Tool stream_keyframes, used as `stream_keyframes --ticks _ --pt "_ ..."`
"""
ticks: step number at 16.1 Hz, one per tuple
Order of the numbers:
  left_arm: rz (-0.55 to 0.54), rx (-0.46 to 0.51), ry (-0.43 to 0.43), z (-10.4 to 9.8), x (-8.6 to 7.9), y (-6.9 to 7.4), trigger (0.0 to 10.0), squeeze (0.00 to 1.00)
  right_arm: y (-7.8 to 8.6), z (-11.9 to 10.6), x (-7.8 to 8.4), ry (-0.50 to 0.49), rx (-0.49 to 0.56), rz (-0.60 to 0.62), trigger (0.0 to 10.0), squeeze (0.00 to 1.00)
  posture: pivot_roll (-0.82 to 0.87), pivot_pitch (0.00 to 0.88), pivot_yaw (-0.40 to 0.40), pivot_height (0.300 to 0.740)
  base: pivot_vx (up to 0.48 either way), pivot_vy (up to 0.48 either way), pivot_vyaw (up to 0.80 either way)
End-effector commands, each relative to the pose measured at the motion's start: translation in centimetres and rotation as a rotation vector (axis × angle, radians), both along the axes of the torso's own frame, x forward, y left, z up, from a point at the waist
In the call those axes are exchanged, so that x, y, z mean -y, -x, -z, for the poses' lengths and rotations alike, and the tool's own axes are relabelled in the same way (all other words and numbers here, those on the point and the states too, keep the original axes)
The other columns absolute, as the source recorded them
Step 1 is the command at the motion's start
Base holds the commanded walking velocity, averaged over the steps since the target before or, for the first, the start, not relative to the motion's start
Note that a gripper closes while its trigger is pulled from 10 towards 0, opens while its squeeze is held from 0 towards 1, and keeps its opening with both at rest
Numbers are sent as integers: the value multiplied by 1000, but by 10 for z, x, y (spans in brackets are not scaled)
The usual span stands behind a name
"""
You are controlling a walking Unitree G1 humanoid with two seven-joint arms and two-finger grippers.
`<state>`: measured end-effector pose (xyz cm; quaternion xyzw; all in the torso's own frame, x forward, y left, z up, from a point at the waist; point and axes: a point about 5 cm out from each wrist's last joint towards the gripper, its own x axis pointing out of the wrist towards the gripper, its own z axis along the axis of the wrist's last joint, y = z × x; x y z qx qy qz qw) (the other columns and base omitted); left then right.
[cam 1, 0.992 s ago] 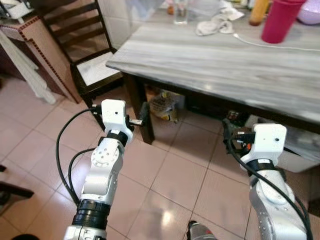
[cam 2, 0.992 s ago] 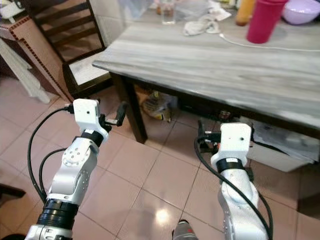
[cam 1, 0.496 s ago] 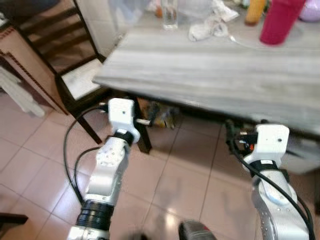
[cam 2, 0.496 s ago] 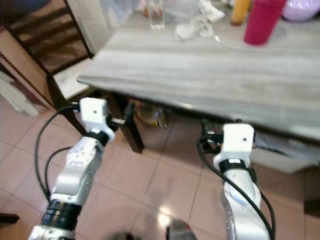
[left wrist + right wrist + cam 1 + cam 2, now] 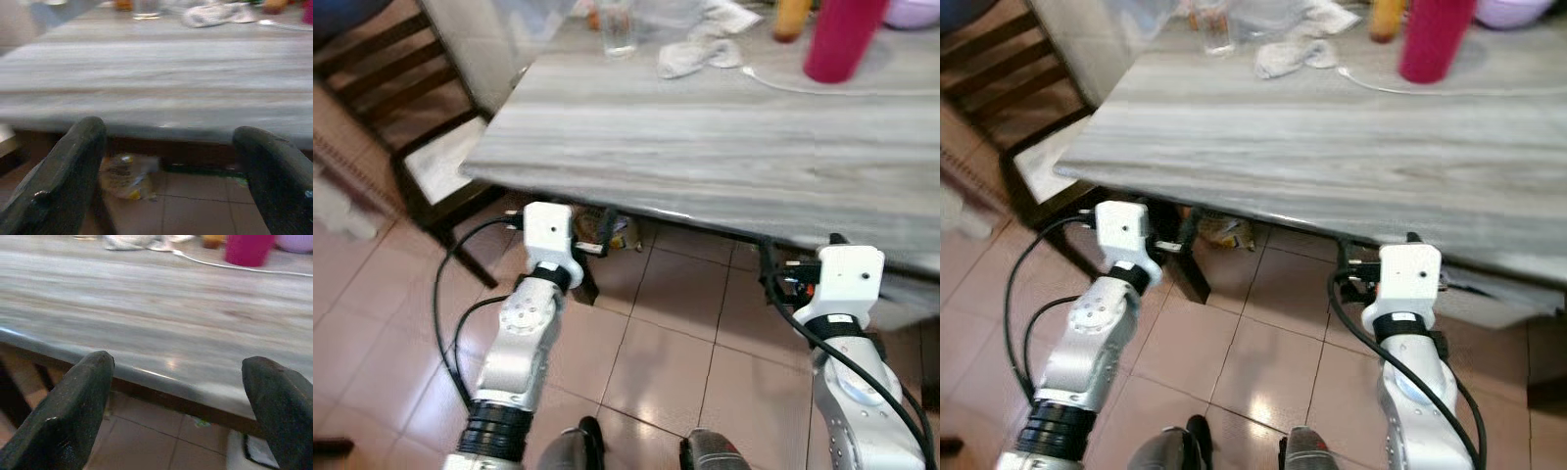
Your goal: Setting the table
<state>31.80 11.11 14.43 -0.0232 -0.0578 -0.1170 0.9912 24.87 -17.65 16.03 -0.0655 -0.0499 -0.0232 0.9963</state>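
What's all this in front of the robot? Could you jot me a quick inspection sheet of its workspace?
Surface: grey wood-grain table, near half bare.
Job's things: red cup and glass at the far edge; no plates or cutlery seen.
Clutter: crumpled cloth, orange bottle, purple bowl.
Grippers: left gripper and right gripper open, holding nothing, at the table's edge.
Cables: white cable across the tabletop.
Surroundings: dark chair on the left, tiled floor, bag under the table.
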Motion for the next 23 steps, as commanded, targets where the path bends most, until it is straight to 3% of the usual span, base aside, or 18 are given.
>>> stream_keyframes --ticks 1,4,6,9,13,18,23 --pt "-37 -25 -18 8 -12 3 10000 0 3 -2 -6 -3 6 -30 10000 0 -338 232 106 740 0 0 0" --pt "-66 -19 -7 8 -13 3 10000 0 1 -3 -5 21 5 -50 10000 0 -341 224 81 740 0 0 0" --pt "-97 2 10 7 -12 1 10000 0 -3 -8 -6 57 8 -86 10000 0 -357 201 0 740 0 0 0" --pt "-152 32 21 3 -15 -3 10000 0 -10 -10 -7 93 -7 -142 10000 0 -348 196 -46 740 0 0 0" --pt "-214 21 -12 11 -33 9 10000 0 -7 -4 -9 75 -3 -133 10000 0 -335 199 14 740 0 0 0" --pt "-254 3 -93 21 -62 23 10000 0 17 17 20 -12 -60 30 10000 0 -317 175 67 740 0 0 0" --pt "-260 -35 -137 33 -75 32 10000 0 31 34 25 -11 -95 76 10000 0 -321 125 89 740 0 0 0"
